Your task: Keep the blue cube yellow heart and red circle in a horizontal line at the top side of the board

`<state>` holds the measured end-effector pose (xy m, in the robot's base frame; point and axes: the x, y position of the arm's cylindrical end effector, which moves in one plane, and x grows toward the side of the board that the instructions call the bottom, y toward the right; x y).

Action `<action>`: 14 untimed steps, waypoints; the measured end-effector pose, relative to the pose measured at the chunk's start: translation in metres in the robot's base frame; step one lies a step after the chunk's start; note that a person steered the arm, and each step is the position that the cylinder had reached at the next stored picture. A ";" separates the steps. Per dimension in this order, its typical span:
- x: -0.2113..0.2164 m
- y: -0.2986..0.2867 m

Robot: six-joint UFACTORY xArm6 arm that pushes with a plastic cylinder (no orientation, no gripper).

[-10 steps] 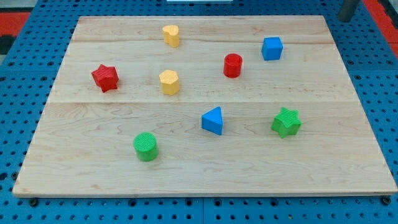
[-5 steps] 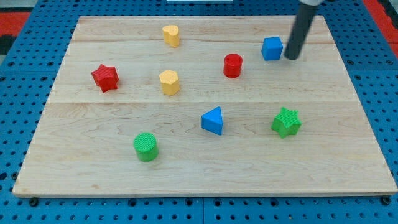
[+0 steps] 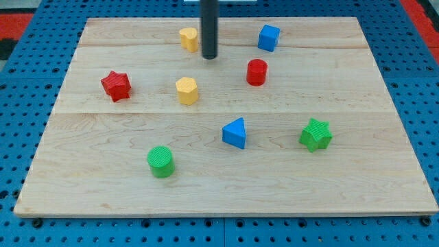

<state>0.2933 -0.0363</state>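
Observation:
The blue cube [image 3: 269, 38] sits near the view's top, right of centre. The yellow heart [image 3: 188, 39] sits near the top, left of centre. The red circle, a short cylinder [image 3: 256, 72], stands lower, below and slightly left of the blue cube. My tip [image 3: 209, 57] is on the board just right of and slightly below the yellow heart, close beside it, and well left of the blue cube.
The wooden board [image 3: 103, 171] also holds a red star [image 3: 116, 85] at the left, a yellow hexagon [image 3: 186, 90], a blue triangle [image 3: 235, 133], a green star [image 3: 315, 134] and a green cylinder [image 3: 161, 162].
My tip swept left from beside the blue cube's right side to beside the yellow heart. The blue cube has moved up and to the left. The other blocks have not moved.

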 end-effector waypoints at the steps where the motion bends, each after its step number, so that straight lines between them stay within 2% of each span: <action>1: -0.022 -0.034; 2: -0.004 -0.047; 3: -0.016 -0.117; 4: -0.032 -0.113; 5: -0.064 -0.079; 6: -0.069 -0.058; 7: -0.059 -0.043; 8: -0.027 -0.056; 9: -0.013 -0.041; 10: -0.036 -0.029; 11: -0.009 0.030; 12: 0.005 0.128; 13: 0.037 0.176; 14: 0.059 0.108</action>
<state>0.3527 0.0721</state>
